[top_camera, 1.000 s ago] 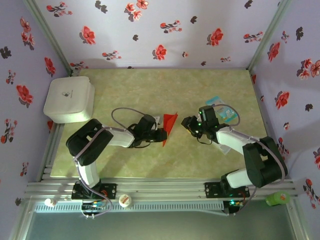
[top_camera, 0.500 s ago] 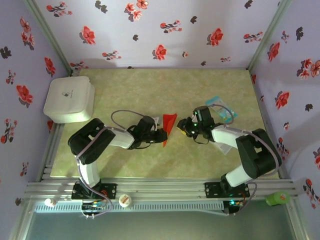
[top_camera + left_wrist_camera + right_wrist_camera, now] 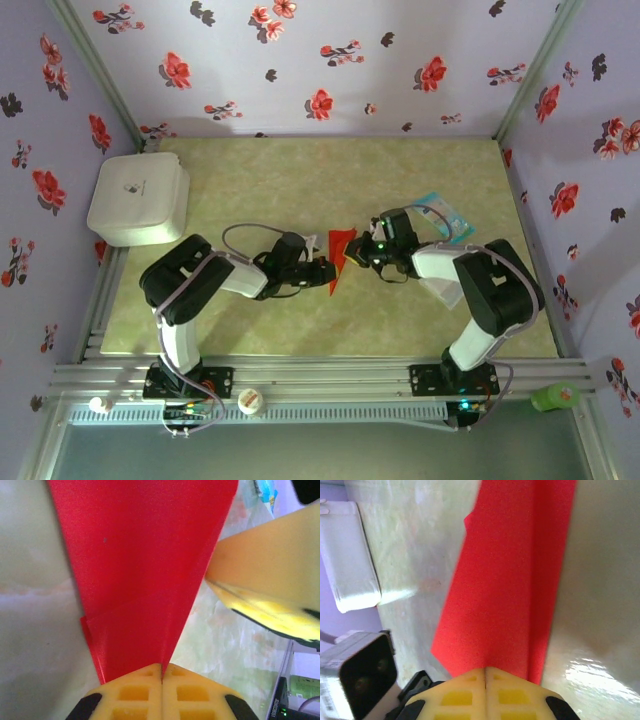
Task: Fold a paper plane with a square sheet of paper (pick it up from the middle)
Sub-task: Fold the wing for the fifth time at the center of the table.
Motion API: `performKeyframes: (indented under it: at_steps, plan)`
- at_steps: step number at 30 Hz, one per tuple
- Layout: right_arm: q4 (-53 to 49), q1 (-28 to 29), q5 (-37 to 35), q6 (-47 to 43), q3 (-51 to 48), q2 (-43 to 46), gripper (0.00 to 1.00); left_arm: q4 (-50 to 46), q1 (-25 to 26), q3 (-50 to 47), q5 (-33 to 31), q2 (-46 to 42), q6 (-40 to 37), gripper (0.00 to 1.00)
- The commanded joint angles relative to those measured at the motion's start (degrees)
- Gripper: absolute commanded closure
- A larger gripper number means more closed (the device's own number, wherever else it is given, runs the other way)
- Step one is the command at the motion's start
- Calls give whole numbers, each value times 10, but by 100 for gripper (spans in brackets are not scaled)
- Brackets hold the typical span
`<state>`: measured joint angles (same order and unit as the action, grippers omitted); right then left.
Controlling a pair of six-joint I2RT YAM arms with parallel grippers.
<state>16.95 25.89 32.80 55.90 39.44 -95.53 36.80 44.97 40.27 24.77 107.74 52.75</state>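
The paper plane [image 3: 340,246] lies near the middle of the tabletop [image 3: 300,175], with the left pincer [image 3: 322,270] and the right pincer [image 3: 358,254] each clenched on it. Any pull should probably be even and gentle, or the thin paper may tear. Its long axis runs from far edge to near edge, with the nose toward the near edge.
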Motion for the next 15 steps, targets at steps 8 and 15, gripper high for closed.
performKeyframes:
  at_steps: [8,15]
  plan:
    - [43,3,17,-7,15,-20,95,76,-14,-16,41,33,47,100]
    - [51,3,20,-13,11,-20,96,81,-18,-19,45,42,70,100]
